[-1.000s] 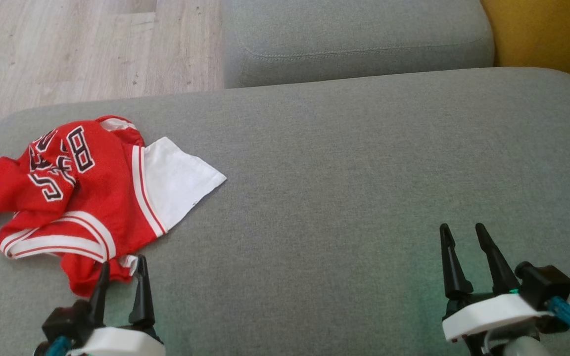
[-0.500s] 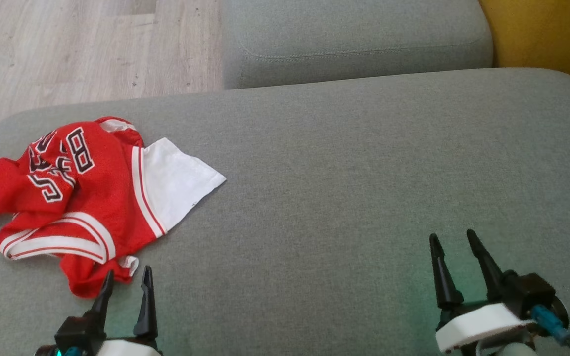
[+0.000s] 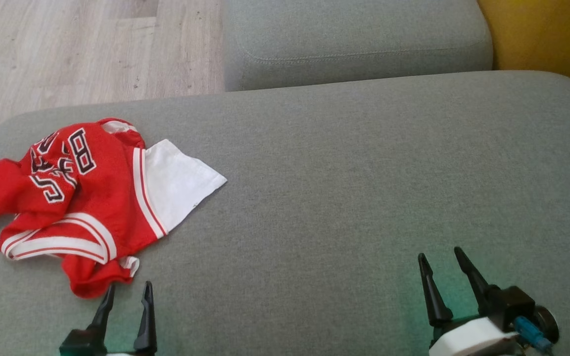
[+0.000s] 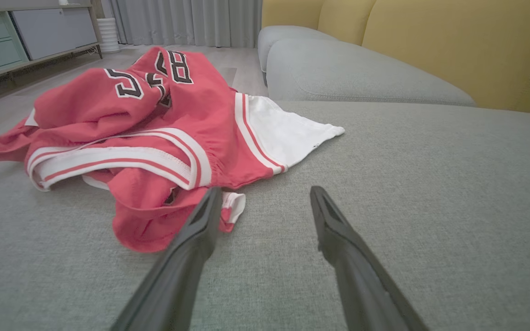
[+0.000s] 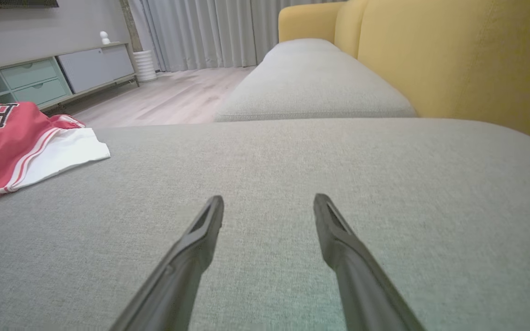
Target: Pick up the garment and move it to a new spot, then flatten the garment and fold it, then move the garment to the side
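Head view shows a red jersey (image 3: 82,198) with white trim and black lettering lying crumpled at the left of the frame on a grey sofa cushion (image 3: 344,188). One white panel of it spreads flat toward the centre of the frame. The left gripper (image 3: 129,285) sits at the lower left, its two dark fingers spread apart and holding nothing, with the tips just below the jersey's lower red fold. In the left wrist view, one finger's tip overlaps that fold in the picture, but I cannot tell whether it touches the cloth. The other finger is over bare cushion. The right gripper (image 3: 439,252) is at the lower right, jaws likewise apart and empty, over bare cushion and well apart from the jersey. A second cushion (image 3: 354,39) fills the top centre, a pale wooden floor (image 3: 92,49) the upper left, and a yellow backrest (image 3: 547,39) the upper right corner.
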